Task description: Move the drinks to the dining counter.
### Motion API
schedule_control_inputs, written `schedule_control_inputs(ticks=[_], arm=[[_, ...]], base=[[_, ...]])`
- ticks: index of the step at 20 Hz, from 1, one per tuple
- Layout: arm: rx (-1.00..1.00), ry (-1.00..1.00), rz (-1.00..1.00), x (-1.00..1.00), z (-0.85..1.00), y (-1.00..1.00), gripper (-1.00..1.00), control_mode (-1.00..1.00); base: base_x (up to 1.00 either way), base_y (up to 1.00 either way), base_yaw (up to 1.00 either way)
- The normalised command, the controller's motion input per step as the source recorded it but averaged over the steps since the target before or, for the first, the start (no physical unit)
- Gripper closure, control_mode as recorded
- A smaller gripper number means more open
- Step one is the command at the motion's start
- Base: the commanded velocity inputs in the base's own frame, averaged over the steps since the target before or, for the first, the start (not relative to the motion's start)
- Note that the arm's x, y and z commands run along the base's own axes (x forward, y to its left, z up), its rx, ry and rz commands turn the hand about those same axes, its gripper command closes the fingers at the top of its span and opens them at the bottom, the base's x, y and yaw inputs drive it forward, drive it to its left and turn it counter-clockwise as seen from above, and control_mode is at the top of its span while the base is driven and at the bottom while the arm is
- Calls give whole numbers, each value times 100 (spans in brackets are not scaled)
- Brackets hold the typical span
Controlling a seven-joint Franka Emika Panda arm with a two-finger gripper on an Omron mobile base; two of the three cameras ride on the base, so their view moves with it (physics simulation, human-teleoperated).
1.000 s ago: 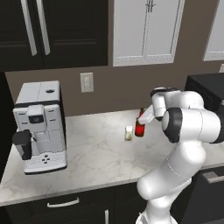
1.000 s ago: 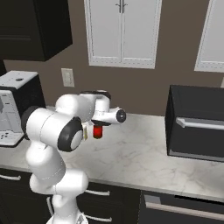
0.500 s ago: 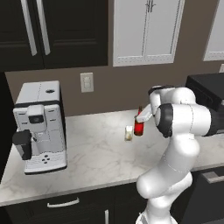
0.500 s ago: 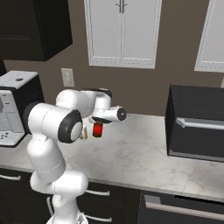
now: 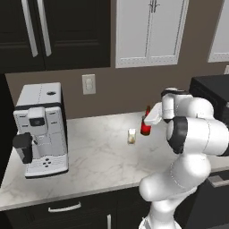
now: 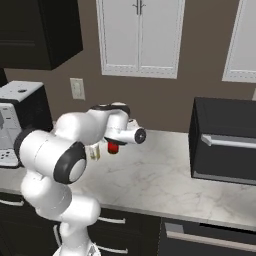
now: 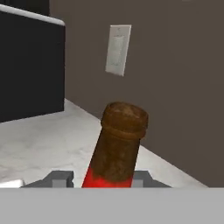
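The red bottle [image 7: 116, 148] is held upright between the two fingertips [image 7: 59, 178] of the claw [image 7: 98, 180], its brown neck and cap rising straight ahead of the claw in the hand view, with grey finger pads showing close on either side of the red shoulder. The pads hold the bottle; the claw is narrowed around it, jaws partly open. In the left base view the red bottle [image 5: 146, 125] is held just above the marbled table [image 5: 98, 156] in the claw [image 5: 149, 120], near the back wall, and the small whitish glass [image 5: 131, 136] stands just beside the claw on the side toward the coffee machine [image 5: 40, 127], apart from the bottle. In the right base view the claw [image 6: 116, 142] is largely hidden by the white wrist, and only the lower red part of the bottle [image 6: 113, 147] shows beneath it; the glass [image 6: 95, 152] is partly covered by the arm's elbow. The lower body of the bottle is cut off in the hand view. A wall outlet [image 7: 118, 49] lies beyond the claw, a black appliance [image 6: 225, 145] well to its far side. Compared with the earlier frames, the jaws have drawn inward from wide open, the arm's elbow has swung, and the bottle has moved up and to the right with the claw, while the glass stands where it was.
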Motion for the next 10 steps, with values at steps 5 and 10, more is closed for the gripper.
schedule_control_inputs(ticks=[5,10], arm=[[6,-37,7,-99,96,-3,100,-100],[0,-13,21,-100,75,2,100,-100]], base=[[0,0,0],[0,0,0]])
